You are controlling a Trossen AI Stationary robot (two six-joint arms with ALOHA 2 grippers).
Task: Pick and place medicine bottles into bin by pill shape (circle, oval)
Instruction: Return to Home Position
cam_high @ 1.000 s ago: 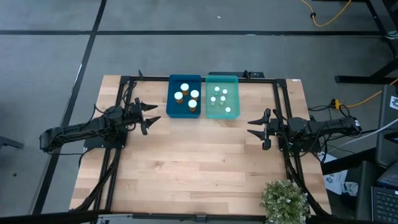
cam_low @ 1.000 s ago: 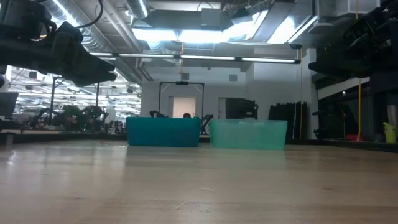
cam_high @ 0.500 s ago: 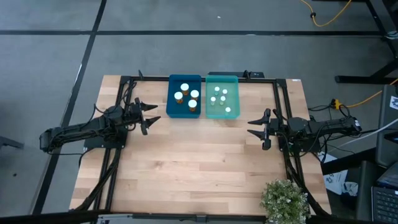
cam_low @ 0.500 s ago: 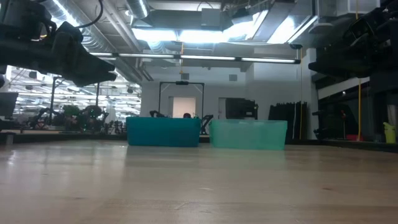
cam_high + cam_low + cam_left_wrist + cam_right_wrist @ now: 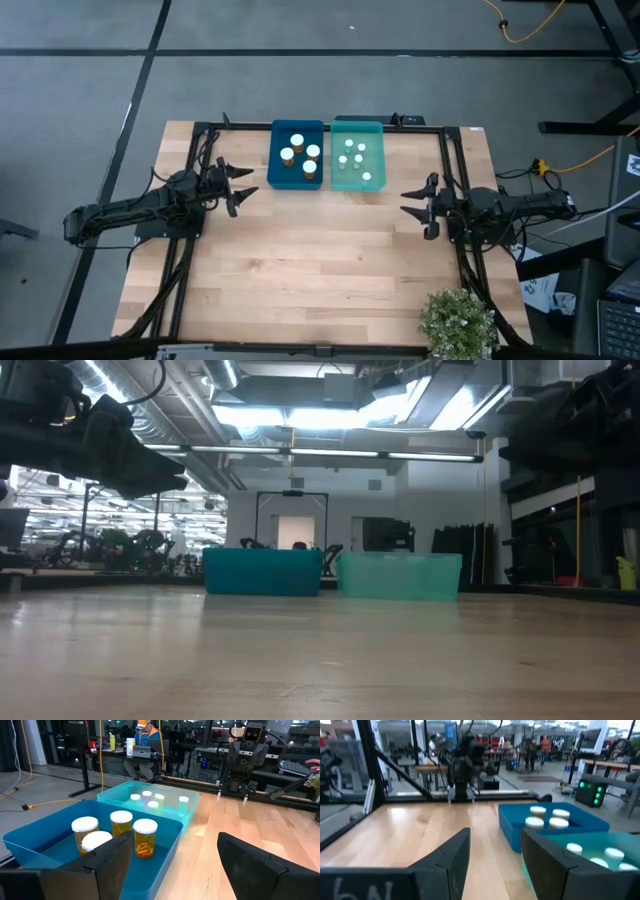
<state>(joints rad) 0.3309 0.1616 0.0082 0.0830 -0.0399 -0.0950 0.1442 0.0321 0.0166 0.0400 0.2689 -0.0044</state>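
Light wood planks make up the table (image 5: 300, 260), seen from above with one dark robot arm lying low along each side. The left gripper (image 5: 246, 181) hangs over the table's left part with its two fingers spread wide and nothing between them. Just past its fingertips, slightly off to one side, stands the blue bin (image 5: 273, 165). Four orange-amber bottles (image 5: 297, 139) with white caps stand upright inside it, grouped close together. In the left wrist view, the bottle nearest this gripper seems to contain orange capsules, though their shape is hard to make out. On the side of the blue bin away from the left gripper, just beside it, is the teal bin (image 5: 383, 160). It holds five smaller pale bottles (image 5: 349, 144), also white-capped and upright, spaced a little more loosely. The right gripper (image 5: 404, 201) is across the table, pointing back toward the left one. Its fingers are parted by a moderate gap and it holds nothing. From this gripper the teal bin is the closer of the two, ahead and off to one side, with the blue bin beyond it. Well off to the side of the right gripper, at the table's near corner, sits a small leafy plant (image 5: 457, 320).
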